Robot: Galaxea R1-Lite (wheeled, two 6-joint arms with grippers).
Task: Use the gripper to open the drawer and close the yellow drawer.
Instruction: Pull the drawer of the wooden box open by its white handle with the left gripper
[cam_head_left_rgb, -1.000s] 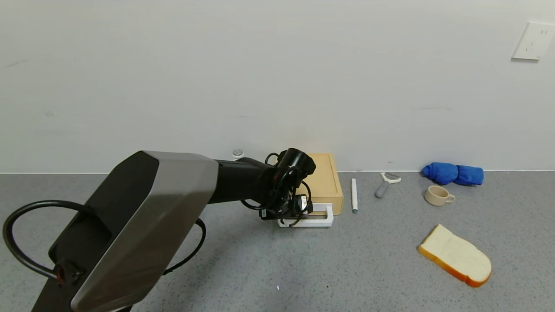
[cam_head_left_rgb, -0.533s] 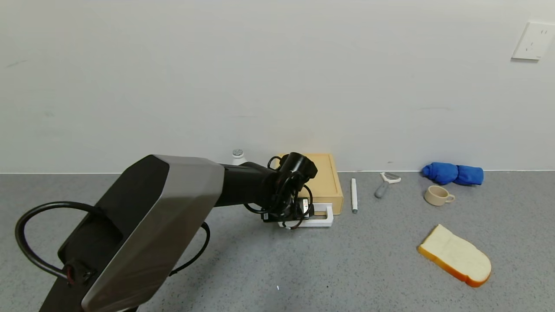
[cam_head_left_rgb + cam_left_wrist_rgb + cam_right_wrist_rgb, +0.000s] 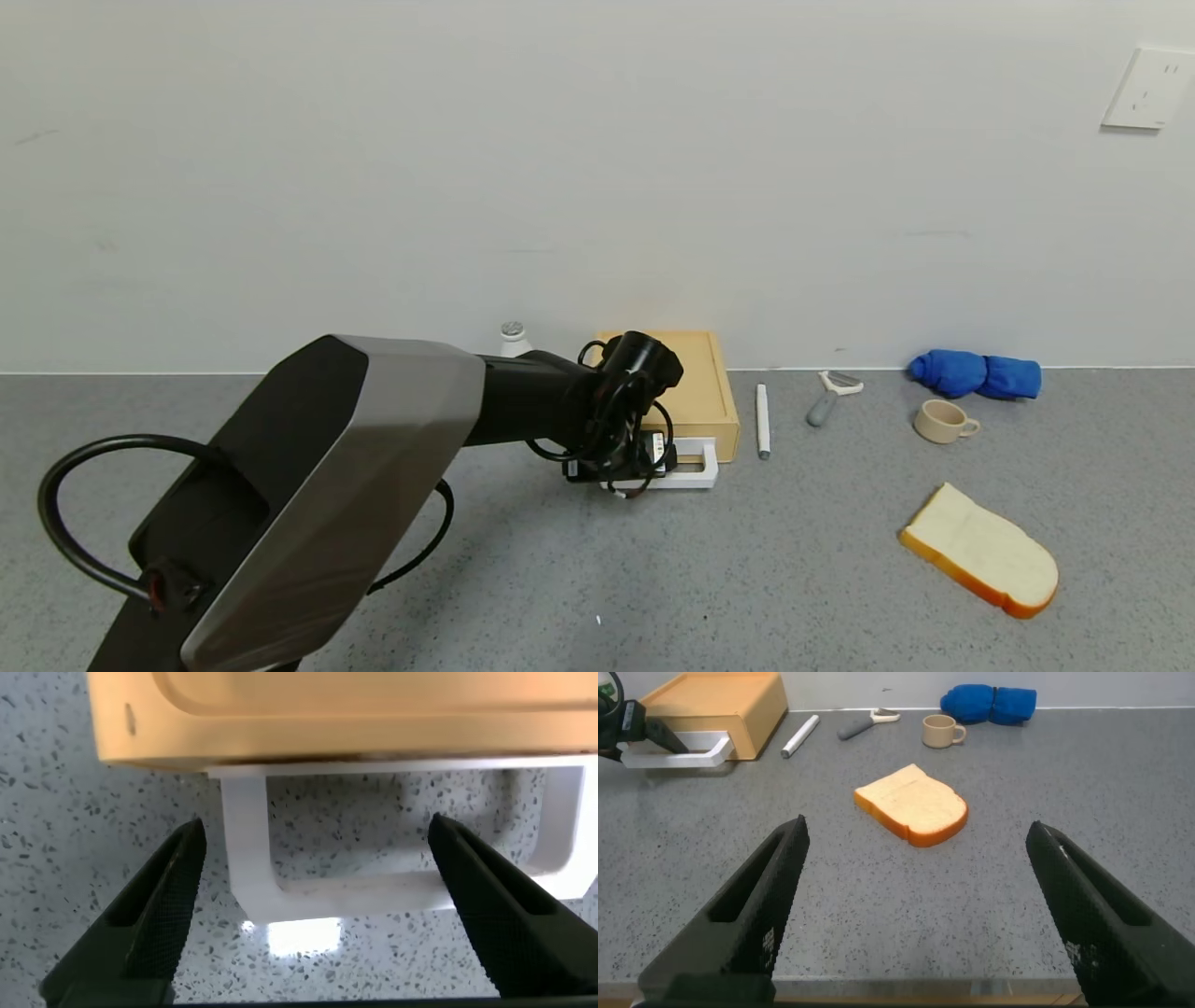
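Note:
The tan-yellow drawer sits against the back wall, its white loop handle facing me. The drawer looks closed. My left gripper hovers right over the left part of the handle. In the left wrist view the drawer and handle fill the frame, and the open left gripper straddles the handle's corner without touching it. My right gripper is open and empty, well above the table's front; it is out of the head view.
A white pen, a peeler, a beige cup and a blue cloth lie right of the drawer. A bread slice lies front right. A small white bottle stands behind my left arm.
My left arm has lowered slightly over the handle. The handle and drawer front have not moved.

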